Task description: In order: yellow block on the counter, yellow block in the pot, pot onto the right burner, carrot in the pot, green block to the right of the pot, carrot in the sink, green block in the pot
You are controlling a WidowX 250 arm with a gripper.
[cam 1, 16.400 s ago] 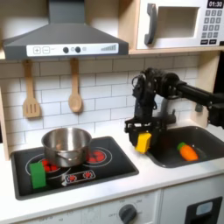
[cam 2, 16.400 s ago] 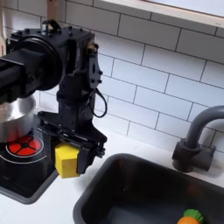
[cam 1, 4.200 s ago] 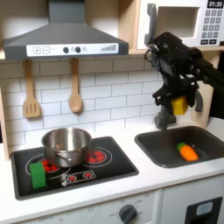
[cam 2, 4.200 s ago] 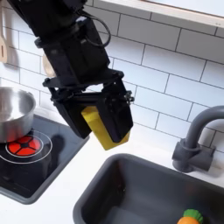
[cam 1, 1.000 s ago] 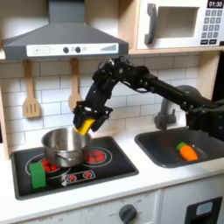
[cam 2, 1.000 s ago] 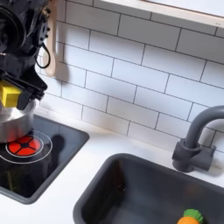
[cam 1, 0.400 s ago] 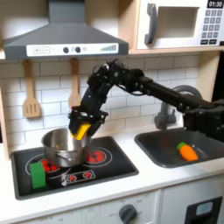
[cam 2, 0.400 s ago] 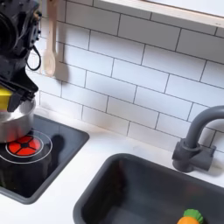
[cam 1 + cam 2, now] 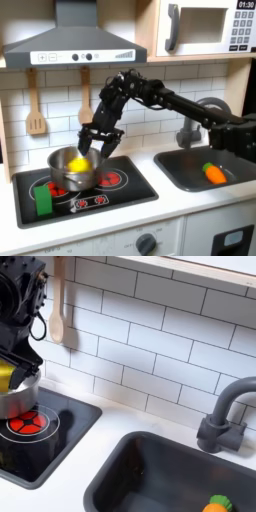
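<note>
Gripper hovers just above pot, jaws spread apart, nothing between them. Yellow block lies inside pot, apart from fingers. Pot sits on black stovetop, at first exterior view's left burner. Green block upright on stovetop, front-left of pot. Carrot in sink; second exterior view shows carrot at basin's near edge.

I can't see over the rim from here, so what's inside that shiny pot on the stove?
The yellow block sits in the pot, under the open gripper. The pot's near wall hides its floor, so anything beneath the block can't be seen.
</note>
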